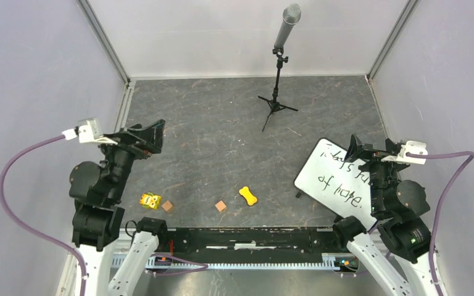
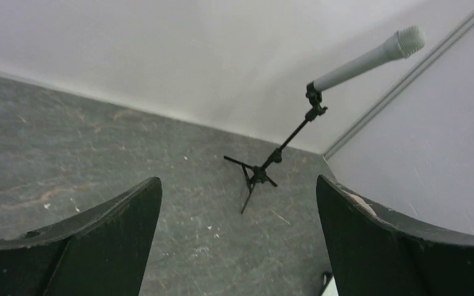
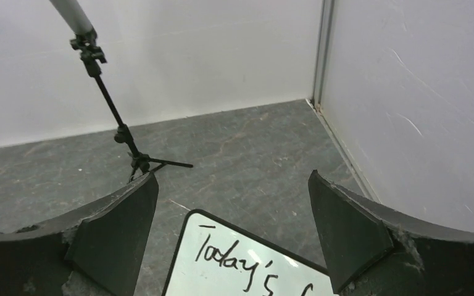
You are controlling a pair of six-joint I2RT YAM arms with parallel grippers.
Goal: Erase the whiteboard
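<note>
Under the wide right end effector (image 3: 231, 176), the scribbled whiteboard (image 3: 234, 265); left end effector (image 2: 239, 179) wide, well apart.

A robotics lab cell is suggested: a grey tabletop (image 1: 222, 135) is walled by plain white panels (image 1: 241, 37) at 9, 12 and 3 o'clock, and a stand-mounted microphone (image 1: 287, 24) is set at 12 o'clock.

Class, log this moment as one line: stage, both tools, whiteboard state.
stage: erasing not started | left tool: open, empty | right tool: open, empty, over whiteboard | board: black handwriting on it
</note>
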